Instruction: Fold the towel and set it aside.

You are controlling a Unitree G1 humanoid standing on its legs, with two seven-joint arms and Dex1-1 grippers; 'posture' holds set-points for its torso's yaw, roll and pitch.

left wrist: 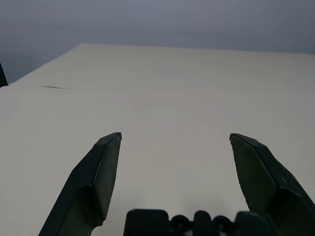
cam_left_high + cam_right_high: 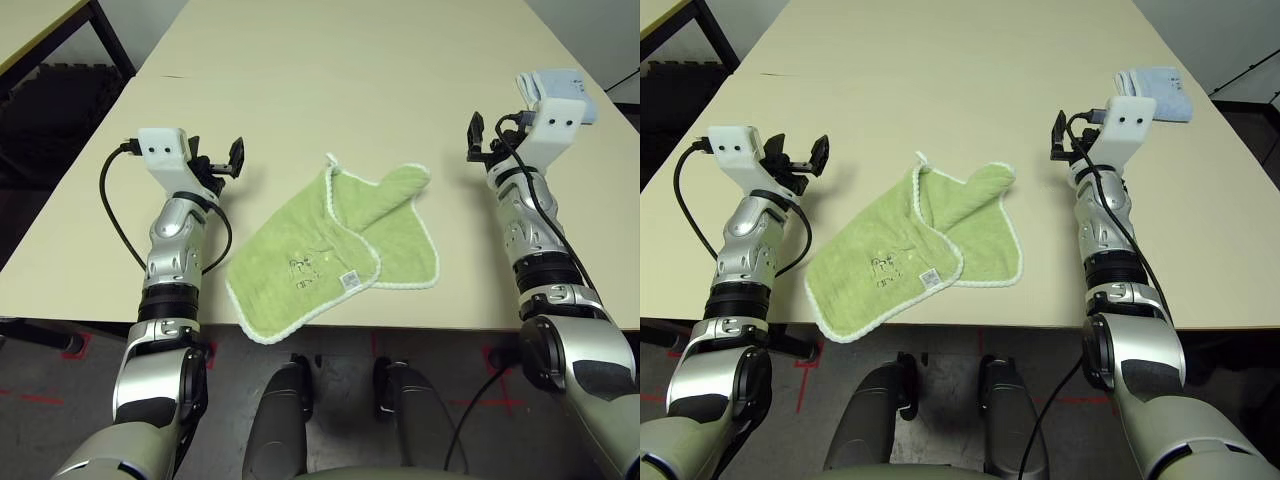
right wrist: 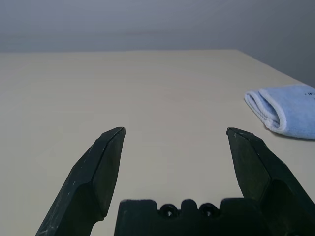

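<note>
The light green towel (image 2: 320,255) lies loosely on the cream table (image 2: 330,90) near its front edge, between my two arms. Its far right part is folded over itself, and the white edging, a small white label and faint embroidery face up. My left gripper (image 2: 222,160) hovers to the towel's left, open and empty; its fingers (image 1: 93,182) spread wide over bare tabletop. My right gripper (image 2: 482,140) hovers to the towel's right, also open and empty, with its fingers (image 3: 96,177) apart above the table.
A folded pale blue towel (image 2: 1155,92) lies at the back right of the table, beyond my right gripper, and also shows as the pale blue towel (image 3: 288,108) in the right wrist view. Another table's corner (image 2: 40,25) stands at the far left.
</note>
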